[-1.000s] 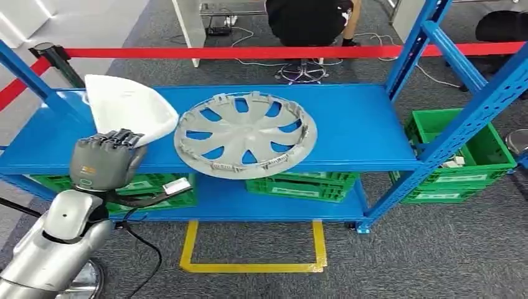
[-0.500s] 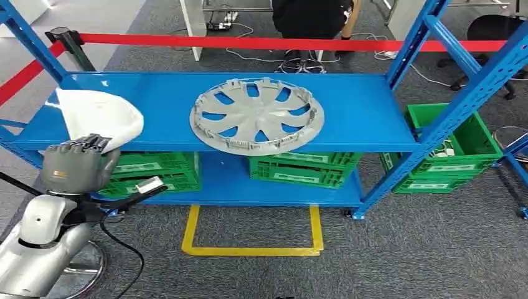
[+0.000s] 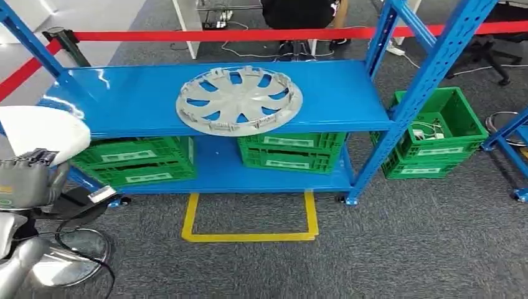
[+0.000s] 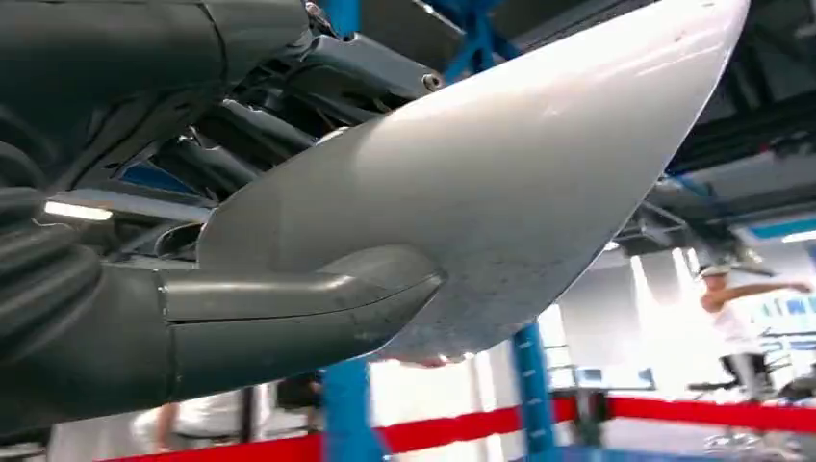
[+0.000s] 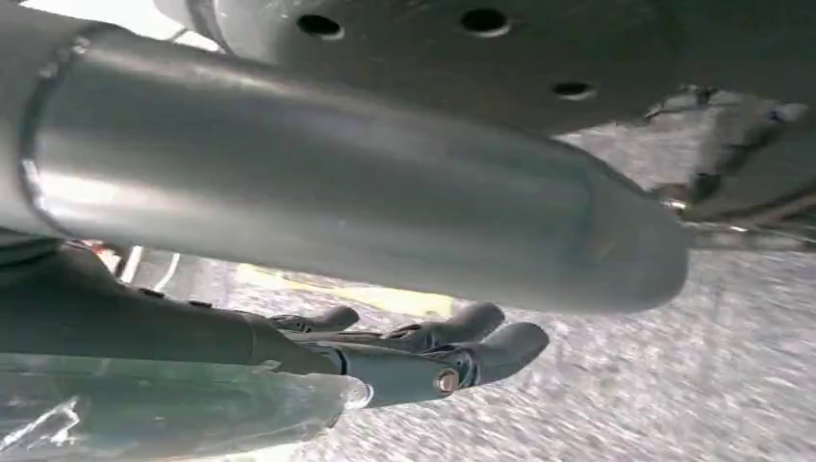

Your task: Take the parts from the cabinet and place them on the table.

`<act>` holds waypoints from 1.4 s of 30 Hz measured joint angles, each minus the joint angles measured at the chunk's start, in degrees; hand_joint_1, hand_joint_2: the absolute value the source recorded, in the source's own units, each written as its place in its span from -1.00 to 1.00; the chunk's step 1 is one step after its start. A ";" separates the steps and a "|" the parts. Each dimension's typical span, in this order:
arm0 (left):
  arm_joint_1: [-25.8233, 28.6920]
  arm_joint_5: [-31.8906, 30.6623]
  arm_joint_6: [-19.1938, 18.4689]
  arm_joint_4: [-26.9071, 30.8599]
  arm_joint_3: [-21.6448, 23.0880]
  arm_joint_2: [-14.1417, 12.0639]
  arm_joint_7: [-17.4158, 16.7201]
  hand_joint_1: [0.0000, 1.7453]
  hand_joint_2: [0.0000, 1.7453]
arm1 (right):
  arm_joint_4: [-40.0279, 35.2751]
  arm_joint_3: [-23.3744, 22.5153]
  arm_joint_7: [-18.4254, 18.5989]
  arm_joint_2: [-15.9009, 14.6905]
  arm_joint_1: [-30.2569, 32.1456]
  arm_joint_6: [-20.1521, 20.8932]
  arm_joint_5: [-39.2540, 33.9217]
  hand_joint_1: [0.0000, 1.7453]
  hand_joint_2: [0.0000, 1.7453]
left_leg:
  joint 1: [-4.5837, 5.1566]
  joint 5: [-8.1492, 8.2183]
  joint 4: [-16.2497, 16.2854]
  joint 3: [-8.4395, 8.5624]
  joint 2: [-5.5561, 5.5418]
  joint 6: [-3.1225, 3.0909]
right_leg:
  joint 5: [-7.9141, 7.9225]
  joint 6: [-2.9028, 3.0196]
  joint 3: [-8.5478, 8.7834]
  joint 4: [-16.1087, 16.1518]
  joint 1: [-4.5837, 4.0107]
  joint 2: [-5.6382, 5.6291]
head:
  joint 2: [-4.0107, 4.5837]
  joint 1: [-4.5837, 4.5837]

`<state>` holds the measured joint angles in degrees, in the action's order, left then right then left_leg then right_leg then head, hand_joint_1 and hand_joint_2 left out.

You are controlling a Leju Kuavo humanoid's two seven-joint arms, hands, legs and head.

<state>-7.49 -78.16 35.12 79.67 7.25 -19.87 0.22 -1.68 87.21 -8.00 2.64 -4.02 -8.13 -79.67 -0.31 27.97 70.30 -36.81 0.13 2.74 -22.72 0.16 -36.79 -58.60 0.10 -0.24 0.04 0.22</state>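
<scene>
A white curved shell part (image 3: 43, 132) is off the shelf at the far left, and my left hand (image 3: 25, 180) grips it from below. The left wrist view shows the same white part (image 4: 500, 183) close up, with my left hand (image 4: 289, 298) pressing its thumb against the underside. A grey hubcap (image 3: 238, 101) lies flat on the blue cabinet shelf (image 3: 336, 93), well to the right of my left hand. In the right wrist view my right hand (image 5: 423, 351) hangs over the carpet, fingers loosely extended, holding nothing.
Green crates (image 3: 134, 160) (image 3: 291, 151) sit on the lower shelf, and another green crate (image 3: 436, 134) stands on the floor right of the blue upright (image 3: 411, 93). Red barrier tape (image 3: 249, 34) runs behind. Yellow tape (image 3: 249, 237) marks the floor. A person (image 3: 299, 12) sits behind.
My left hand has drawn the white part off the shelf's left end, back toward me. The whole view has shifted, so the cabinet now sits further away. The hubcap stays on the shelf.
</scene>
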 joint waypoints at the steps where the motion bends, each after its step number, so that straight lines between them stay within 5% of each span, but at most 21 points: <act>1: 0.08 0.02 0.11 0.04 -0.31 -0.33 0.11 1.00 1.00 | -0.04 0.02 0.00 0.02 -0.10 0.00 0.02 -1.00 -1.00 | -0.01 -1.10 -4.05 3.08 0.00 -0.18 | 0.65 -0.18 -0.72 -0.01 0.01 0.01 | 0.00 0.04; 3: 0.11 0.02 0.15 0.61 -1.14 -0.89 0.22 1.00 1.00 | -0.15 0.04 -0.02 0.13 -0.34 -0.02 0.04 -1.00 -1.00 | 0.14 1.25 -14.63 10.58 -0.09 -0.51 | 1.66 -0.84 -1.67 -0.13 -0.31 -0.01 | 0.00 0.02; 7: 0.58 0.20 0.35 0.79 -1.75 -1.22 0.35 1.00 1.00 | -0.31 0.04 0.09 0.15 -0.10 0.00 0.07 -1.00 -1.00 | 0.43 -0.29 -15.45 9.09 0.03 -2.22 | 4.45 -2.15 -2.17 1.08 -0.05 -0.02 | 0.00 0.06; 9: 0.57 0.28 0.35 0.79 -2.10 -1.24 0.50 1.00 1.00 | -0.48 0.09 0.33 0.15 0.21 0.00 0.07 -1.00 -1.00 | 0.26 -1.55 -15.43 7.83 0.19 -3.13 | -1.62 -2.78 -3.73 -2.44 0.05 0.02 | 0.00 0.33; 10: 0.58 0.31 0.35 0.79 -2.38 -1.24 0.50 1.00 1.00 | -0.52 0.11 0.33 0.15 0.19 0.00 0.07 -1.00 -1.00 | 0.27 -2.27 -15.41 6.98 0.18 -3.28 | -5.52 -3.05 -4.83 -6.92 0.06 0.03 | 0.00 0.39; 12: 0.58 0.35 0.35 0.79 -2.58 -1.24 0.52 1.00 1.00 | -0.59 0.20 0.33 0.17 0.03 0.00 0.09 -1.00 -1.00 | 0.36 -3.74 -15.31 5.08 0.18 -3.35 | -9.72 -3.19 -6.57 -15.56 0.04 0.02 | 0.00 0.37; 14: 0.71 0.39 0.35 0.77 -2.62 -1.24 0.55 1.00 1.00 | -0.72 0.28 0.33 0.17 0.01 0.00 0.09 -1.00 -1.00 | 0.39 -5.23 -15.24 3.09 0.17 -3.25 | -7.32 -3.10 -4.87 -17.47 -0.01 0.01 | 0.00 0.37; 16: 0.81 0.66 0.35 0.74 -2.82 -1.24 0.79 1.00 1.00 | -0.74 0.39 0.35 0.17 -0.02 -0.04 0.09 -1.00 -1.00 | 0.38 -6.54 -15.08 1.42 0.10 -2.94 | -3.52 -2.75 1.31 -10.85 -0.06 0.01 | 0.00 0.39; 18: 0.85 0.85 0.35 0.74 -3.32 -1.29 0.87 1.00 1.00 | -0.74 0.48 0.37 0.17 -0.40 -0.07 0.09 -1.00 -1.00 | 0.58 -7.53 -14.88 0.45 0.06 -2.33 | -6.67 -2.29 9.38 -0.12 -0.31 0.03 | 0.00 0.42; 19: 0.74 0.90 0.35 0.70 -3.69 -1.42 0.98 1.00 1.00 | -0.74 0.48 0.35 0.17 -0.63 -0.09 0.09 -1.00 -1.00 | 0.60 -8.21 -14.80 0.30 0.18 -2.00 | -7.31 -2.08 10.26 2.25 -0.34 -0.02 | 0.00 0.17; 22: 0.52 1.22 0.33 0.42 -4.17 -1.57 1.48 1.00 1.00 | -0.85 0.50 0.63 0.17 -0.47 -0.09 0.09 -1.00 -1.00 | 0.32 -9.87 -15.32 0.20 0.18 -0.88 | -6.13 -0.67 8.59 2.00 -0.60 -0.07 | 0.00 0.28; 24: 0.54 1.31 0.31 0.09 -4.50 -1.72 1.64 1.00 1.00 | -0.92 0.52 0.85 0.15 -0.55 -0.13 0.13 -1.00 -1.00 | 0.13 -5.00 -12.69 -1.25 0.03 -0.28 | -4.61 0.44 7.29 2.19 -0.27 0.28 | 0.00 -0.02; 26: 0.45 1.33 0.31 -0.13 -4.87 -1.75 1.66 1.00 1.00 | -0.94 0.52 0.87 0.15 -0.59 -0.11 0.15 -1.00 -1.00 | -0.03 2.39 -3.86 -3.60 0.02 0.27 | -2.86 0.58 5.82 2.06 -0.28 0.27 | 0.00 -0.13; 27: 0.51 1.33 0.31 -0.28 -4.96 -1.73 1.68 1.00 1.00 | -0.98 0.52 0.85 0.15 -0.55 -0.11 0.15 -1.00 -1.00 | -0.09 4.21 0.67 -4.38 0.02 0.43 | -2.14 0.50 4.80 2.03 -0.27 0.26 | 0.00 -0.13; 29: 0.53 1.33 0.31 -0.57 -5.00 -1.70 1.68 1.00 1.00 | -1.01 0.52 0.87 0.15 -0.49 -0.11 0.13 -1.00 -1.00 | -0.26 2.55 3.36 -3.39 0.03 0.61 | -0.74 0.37 2.88 1.90 -0.27 0.26 | 0.00 -0.13; 31: 0.46 1.33 0.31 -0.72 -5.18 -1.73 1.68 1.00 1.00 | -1.03 0.52 0.87 0.15 -0.56 -0.11 0.13 -1.00 -1.00 | -0.47 -1.29 -2.48 1.52 0.03 0.65 | 0.57 0.07 1.15 1.76 -0.19 0.24 | 0.00 -0.13; 33: 0.17 1.33 0.31 -0.72 -5.38 -1.73 1.75 1.00 1.00 | -1.05 0.55 0.92 0.13 -0.66 -0.13 0.13 -1.00 -1.00 | -0.76 -0.34 -12.87 9.73 -0.07 0.79 | 1.54 -0.68 0.02 1.39 -0.52 0.02 | 0.00 -0.17; 34: 0.02 1.33 0.31 -0.74 -5.44 -1.70 1.88 1.00 1.00 | -1.05 0.55 1.01 0.13 -0.75 -0.13 0.13 -1.00 -1.00 | -0.50 0.79 -15.92 10.63 -0.36 -0.21 | 2.06 -0.95 -0.37 1.15 -0.57 0.04 | 0.00 -0.07; 37: 0.13 1.31 0.28 -1.03 -5.46 -1.70 2.10 1.00 1.00 | -1.07 0.55 1.25 0.13 -0.51 -0.13 0.24 -1.00 -1.00 | -0.16 -0.29 -15.22 9.07 -0.14 -1.67 | 3.85 -1.84 -0.96 1.68 -0.28 0.00 | 0.00 -0.09; 38: 0.06 1.27 0.28 -1.22 -5.48 -1.68 2.29 1.00 1.00 | -1.07 0.57 1.38 0.13 -0.23 -0.13 0.28 -1.00 -1.00 | -0.32 -0.98 -15.31 8.52 0.14 -2.30 | 3.24 -2.20 -1.31 1.35 -0.05 0.00 | 0.00 -0.22; 42: -0.03 0.94 0.28 -1.42 -5.64 -1.68 2.53 1.00 1.00 | -1.20 0.83 1.62 0.13 -0.07 -0.11 0.44 -1.00 -1.00 | -0.08 -3.82 -15.19 5.22 0.16 -3.24 | -9.73 -2.73 -5.66 -13.51 -0.04 0.03 | 0.00 0.13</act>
<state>-7.52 -77.22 35.41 78.25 1.62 -21.55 2.75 -2.89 88.04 -6.38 2.78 -4.10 -8.24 -79.23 -0.39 24.15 55.10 -31.59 0.30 -0.50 -32.45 -2.57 -42.45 -72.11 0.06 -0.21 0.04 0.35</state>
